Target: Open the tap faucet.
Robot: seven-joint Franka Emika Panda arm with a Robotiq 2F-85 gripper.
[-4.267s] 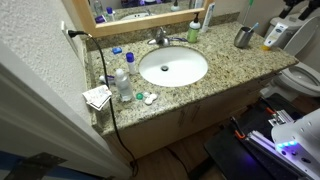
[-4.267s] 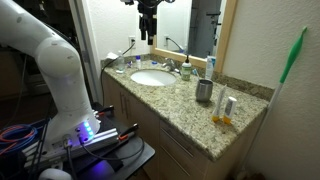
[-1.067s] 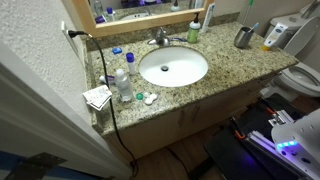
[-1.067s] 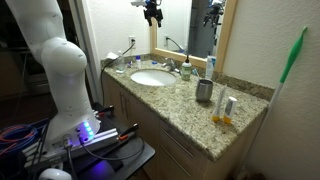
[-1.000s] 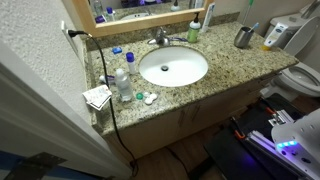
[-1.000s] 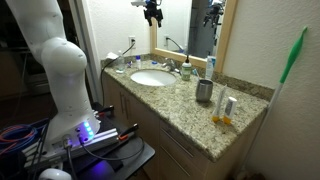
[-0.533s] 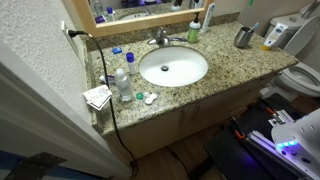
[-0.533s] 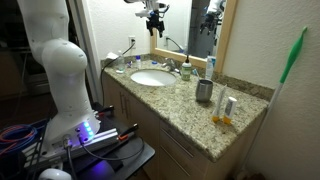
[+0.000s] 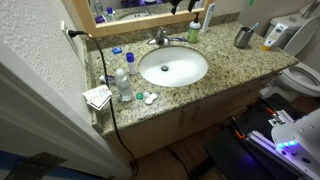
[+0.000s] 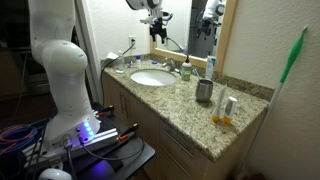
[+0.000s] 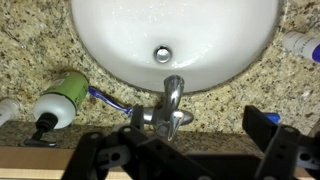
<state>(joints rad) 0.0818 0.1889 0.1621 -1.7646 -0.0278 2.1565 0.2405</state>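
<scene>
As jaws gape, tap faucet [image 11: 170, 105] lies between.

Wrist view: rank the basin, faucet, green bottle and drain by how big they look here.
Largest to smallest:
1. basin, by far the largest, even though the frame cuts it off.
2. faucet and green bottle look about alike, so I won't rank one over the other.
3. drain, smallest.

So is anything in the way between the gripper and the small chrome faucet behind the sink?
Nothing visible does. The black gripper hangs in open air above the counter in an exterior view, and the wrist view shows the small shiny chrome tap faucet uncovered between its open fingers. The green bottle sits off to one side.
</scene>
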